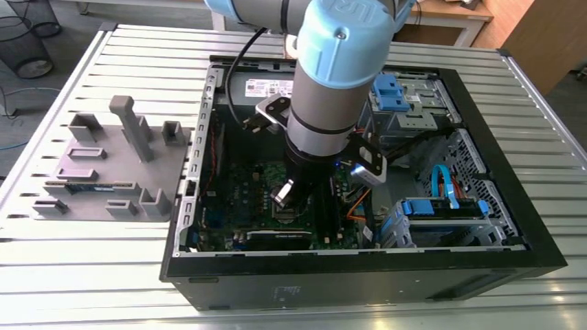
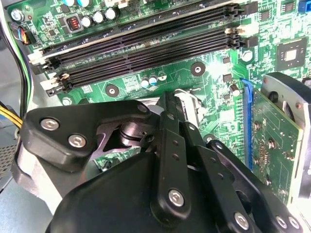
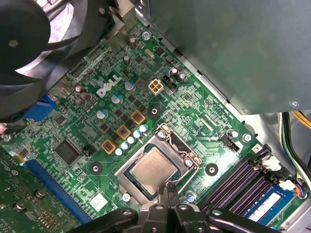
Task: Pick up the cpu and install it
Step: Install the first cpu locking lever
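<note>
Black gripper point(image 3: 167, 190), one, fingers point(image 3: 162, 199) drawn together on nothing, is hanging at the edge of the single silver cpu point(image 3: 154, 170), which is lying flat in the one socket point(image 3: 187, 155) of the green board point(image 3: 194, 121). Beyond, four memory slots point(image 2: 146, 43) are lying side by side. One arm point(image 1: 330, 82) is reaching steeply down into the open case point(image 1: 367, 282).

Even, diffuse overhead light is brightening the slatted desk point(image 1: 92, 275) toward seven o'clock in the exterior view, while the open computer case point(image 1: 367, 282) is holding deep shadow at its centre. A pale highlight is gleaming on the arm point(image 1: 321, 103) near twelve o'clock. In the first wrist view the cpu point(image 3: 154, 170) is giving off a soft sheen, and glare is washing through the fan point(image 3: 19, 29). In the second wrist view the pincer point(image 2: 167, 104) is shading the green board point(image 2: 194, 29).
</note>
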You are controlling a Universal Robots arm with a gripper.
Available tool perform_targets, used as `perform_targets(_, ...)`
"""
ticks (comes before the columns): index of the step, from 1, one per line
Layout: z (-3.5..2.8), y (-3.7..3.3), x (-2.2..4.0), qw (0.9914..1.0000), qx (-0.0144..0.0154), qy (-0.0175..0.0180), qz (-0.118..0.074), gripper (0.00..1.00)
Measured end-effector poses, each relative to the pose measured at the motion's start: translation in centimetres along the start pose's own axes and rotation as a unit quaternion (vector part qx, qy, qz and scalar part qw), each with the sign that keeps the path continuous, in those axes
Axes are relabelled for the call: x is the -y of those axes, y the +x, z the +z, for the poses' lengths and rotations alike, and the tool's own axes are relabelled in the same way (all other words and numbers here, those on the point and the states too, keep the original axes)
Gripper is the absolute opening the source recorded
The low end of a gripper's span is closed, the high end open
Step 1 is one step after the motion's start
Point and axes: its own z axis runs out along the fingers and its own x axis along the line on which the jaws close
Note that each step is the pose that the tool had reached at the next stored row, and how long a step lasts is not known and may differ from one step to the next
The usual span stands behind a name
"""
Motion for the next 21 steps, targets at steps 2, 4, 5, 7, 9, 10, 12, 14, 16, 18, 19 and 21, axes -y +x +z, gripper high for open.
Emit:
perform_targets(2, 0.01, 0.0, 0.01, 1.0, -0.0004, -0.0022, 0.0, 0.11)
perform_targets(4, 0.0, -0.01, 0.02, 0.99999, -0.0006, -0.0045, 0.0, 0.11)
perform_targets(5, 0.01, -0.01, 0.03, 0.99998, -0.0005, -0.0056, 0.0, 0.11)
perform_targets(7, 0.01, -0.02, 0.06, 0.99997, -0.0002, -0.0079, 0.0, 0.11)
perform_targets(9, 0.01, -0.04, 0.11, 0.99994, -0.0003, -0.0109, 0.0, 0.11)
perform_targets(10, 0.01, -0.05, 0.13, 0.99993, -0.0002, -0.0118, 0.0, 0.11)
perform_targets(12, 0.0, -0.05, 0.17, 0.9999, 0.0002, -0.0143, 0.0, 0.11)
perform_targets(14, 0.0, -0.06, 0.23, 0.99984, 0.001, -0.0177, 0.0, 0.11)
perform_targets(16, 0.0, -0.05, 0.29, 0.99978, 0.0019, -0.0209, 0.0, 0.11)
perform_targets(18, 0.0, -0.03, 0.34, 0.9997, 0.0033, -0.0243, 0.0, 0.11)
perform_targets(19, 0.0, -0.01, 0.35, 0.99969, 0.0036, -0.0248, 0.0, 0.11)
perform_targets(21, 0.0, -0.01, 0.36, 0.99968, 0.0038, -0.025, 0.0, 0.11)
